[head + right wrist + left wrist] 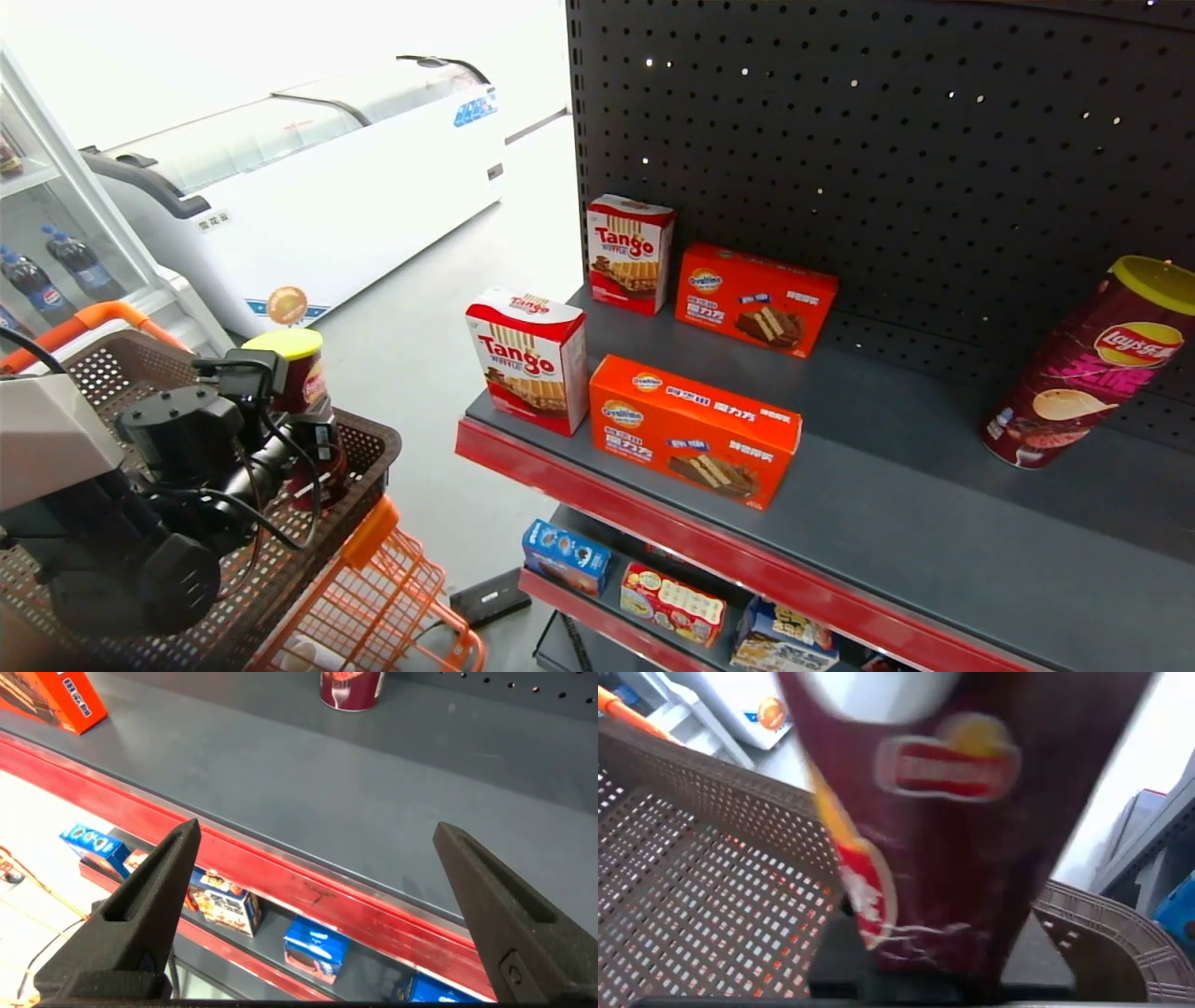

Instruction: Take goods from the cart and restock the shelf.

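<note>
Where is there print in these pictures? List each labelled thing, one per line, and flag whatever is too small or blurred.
Front wafer box: large logo on front and top, readable.
Rear wafer box: same logo, readable.
Front orange box, rear orange box: round logo readable, remaining characters small.
Shelf chips can: logo readable.
Chips can over the cart: label blurred.
Lower-shelf boxes: too small.
Freezer: stickers too small.

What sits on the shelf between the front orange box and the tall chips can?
Nothing; the head view shows bare grey shelf between orange box and chips can.
</note>
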Tool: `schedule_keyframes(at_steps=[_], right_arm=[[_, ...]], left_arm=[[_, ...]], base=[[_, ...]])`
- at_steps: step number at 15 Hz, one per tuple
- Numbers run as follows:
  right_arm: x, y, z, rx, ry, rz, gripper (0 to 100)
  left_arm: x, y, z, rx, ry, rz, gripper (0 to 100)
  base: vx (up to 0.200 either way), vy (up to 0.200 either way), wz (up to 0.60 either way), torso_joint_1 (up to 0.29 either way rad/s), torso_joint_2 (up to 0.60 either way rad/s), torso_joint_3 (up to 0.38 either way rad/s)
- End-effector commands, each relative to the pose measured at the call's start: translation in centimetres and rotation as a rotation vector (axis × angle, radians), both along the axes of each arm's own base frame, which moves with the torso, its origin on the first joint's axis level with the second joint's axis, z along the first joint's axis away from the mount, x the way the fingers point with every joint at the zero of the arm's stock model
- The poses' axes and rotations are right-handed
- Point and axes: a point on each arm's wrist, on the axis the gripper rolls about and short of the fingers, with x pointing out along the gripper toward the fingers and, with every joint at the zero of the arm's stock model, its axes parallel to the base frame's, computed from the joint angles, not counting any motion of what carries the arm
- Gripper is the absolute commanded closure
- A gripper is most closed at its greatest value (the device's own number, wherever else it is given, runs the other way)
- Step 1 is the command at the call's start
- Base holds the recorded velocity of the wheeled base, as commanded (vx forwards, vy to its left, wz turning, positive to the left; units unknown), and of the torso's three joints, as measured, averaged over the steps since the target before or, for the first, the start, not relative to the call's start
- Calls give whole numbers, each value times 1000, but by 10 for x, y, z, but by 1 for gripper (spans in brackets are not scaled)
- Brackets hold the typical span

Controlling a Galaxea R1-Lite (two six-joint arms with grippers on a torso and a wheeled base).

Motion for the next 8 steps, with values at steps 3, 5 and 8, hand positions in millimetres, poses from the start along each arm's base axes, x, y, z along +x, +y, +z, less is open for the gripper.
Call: schedule_keyframes(at_steps=[3, 5, 8], right_arm=[[0, 0, 0, 0, 1, 0, 0], [0, 0, 0, 0, 1, 0, 0], [0, 0, 0, 0, 1, 0, 0]], left_arm=[[1, -2, 2, -1, -7, -4, 100], [2, -7, 26, 3, -84, -21, 100], [-8, -11, 66, 7, -121, -41, 100]], base=[[0, 0, 0, 0, 0, 0], [0, 0, 0, 0, 0, 0], [0, 0, 0, 0, 0, 0]])
